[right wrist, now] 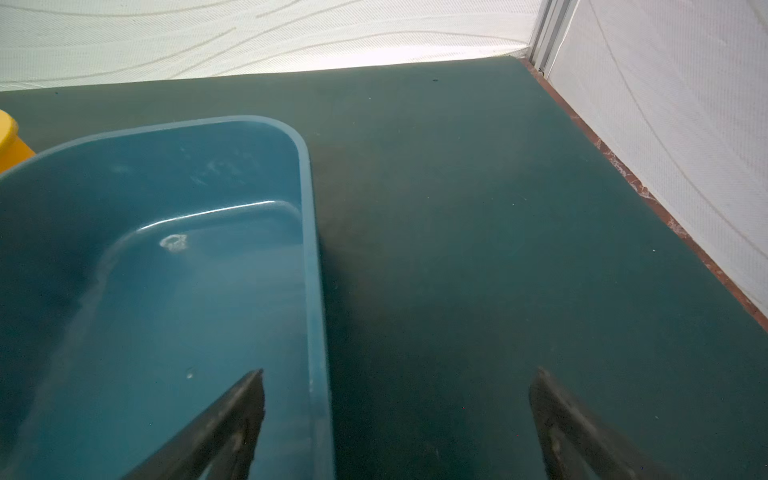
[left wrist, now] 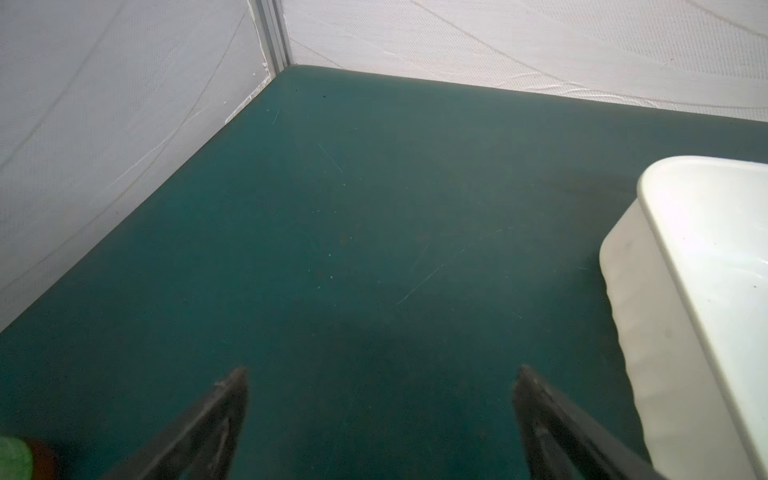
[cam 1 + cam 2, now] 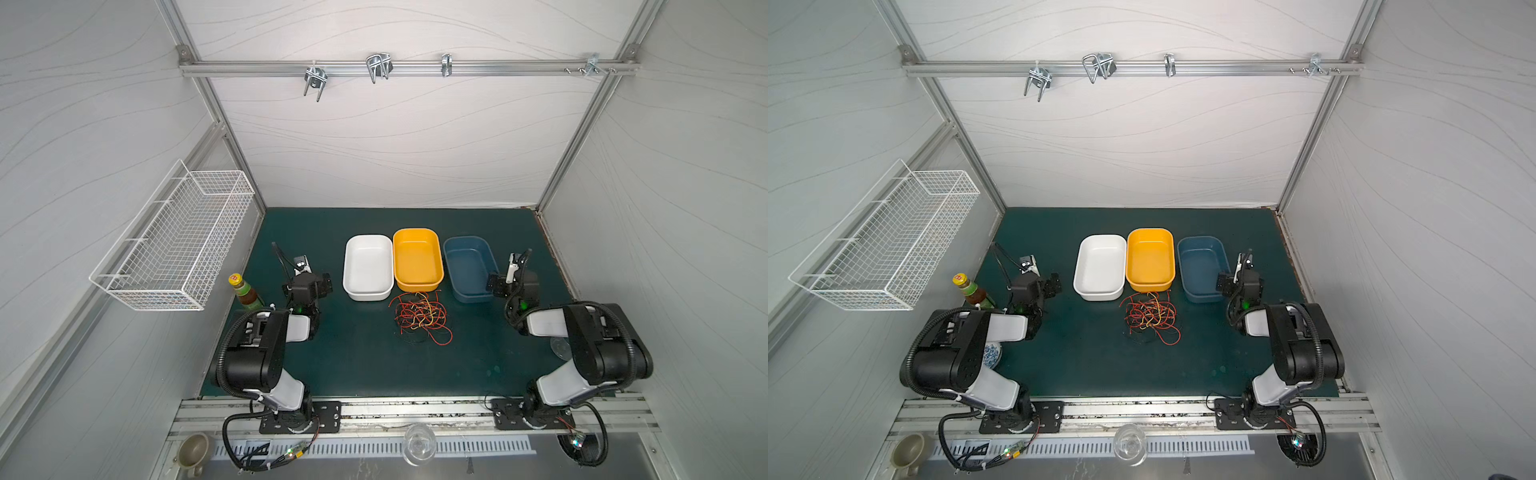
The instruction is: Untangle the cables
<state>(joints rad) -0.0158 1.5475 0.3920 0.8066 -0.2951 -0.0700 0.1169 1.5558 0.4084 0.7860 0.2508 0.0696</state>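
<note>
opening step. the cables (image 3: 419, 318) lie untouched in one tangle on the mat (image 3: 353, 357), just before the yellow tray (image 3: 417, 257). left gripper (image 2: 381, 376) and right gripper (image 1: 401, 374) stand off to either side, jaws spread and empty. next move probably calls for reaching in to pinch one outer strand.

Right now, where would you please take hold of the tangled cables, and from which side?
I would grip the red loop that trails out of the cables at the pile's near right edge, coming straight down from above: it seems to lie flat on the mat, apart from the dense knot.
</note>
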